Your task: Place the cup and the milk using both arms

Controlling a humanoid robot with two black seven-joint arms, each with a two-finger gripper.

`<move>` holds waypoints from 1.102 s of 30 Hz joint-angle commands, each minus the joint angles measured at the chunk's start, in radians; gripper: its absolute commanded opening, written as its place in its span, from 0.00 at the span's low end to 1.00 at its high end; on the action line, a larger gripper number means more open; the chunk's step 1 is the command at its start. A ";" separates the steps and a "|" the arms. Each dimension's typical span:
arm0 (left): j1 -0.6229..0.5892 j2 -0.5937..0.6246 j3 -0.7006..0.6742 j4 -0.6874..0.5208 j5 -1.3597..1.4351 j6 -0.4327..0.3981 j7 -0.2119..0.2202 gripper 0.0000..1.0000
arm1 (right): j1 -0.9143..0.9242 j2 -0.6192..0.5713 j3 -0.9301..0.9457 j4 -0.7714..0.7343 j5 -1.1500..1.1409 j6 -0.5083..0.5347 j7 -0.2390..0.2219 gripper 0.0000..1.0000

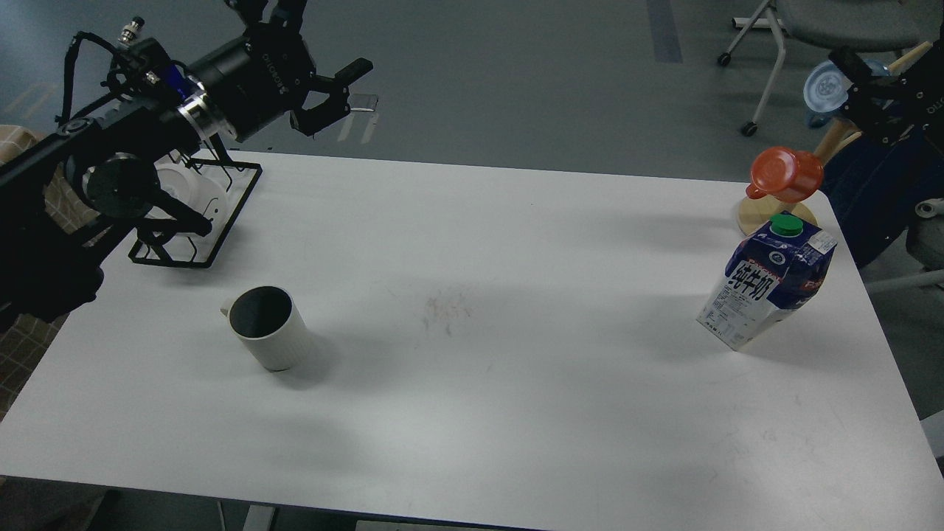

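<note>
The white ribbed cup [269, 330] with a dark inside stands upright on the left part of the white table [516, 383], its small handle to the left. The blue and white milk carton [768, 284] with a green cap stands upright near the table's right edge. My left gripper [335, 92] is open and empty, raised beyond the table's far left edge, well above and behind the cup. My right gripper [859, 74] is dark and partly cut off at the upper right, behind and above the milk. I cannot tell its fingers apart.
A black wire dish rack [221, 214] with white dishes stands at the far left of the table, under my left arm. An orange cup [785, 173] hangs on a wooden stand [759, 214] just behind the milk. A light blue mug [830, 92] and a wheeled chair [804, 22] are beyond.
</note>
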 commanded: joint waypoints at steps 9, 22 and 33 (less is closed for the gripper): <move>0.043 0.007 -0.007 -0.042 0.012 -0.010 -0.006 0.99 | 0.000 0.001 0.016 0.001 0.001 0.000 0.000 1.00; 0.048 0.016 -0.003 -0.065 0.041 -0.005 0.007 0.99 | -0.003 0.003 0.017 0.004 0.001 0.000 -0.006 1.00; 0.056 0.014 -0.003 -0.072 0.084 -0.004 0.006 0.99 | 0.000 0.035 0.037 0.000 0.001 0.000 -0.003 1.00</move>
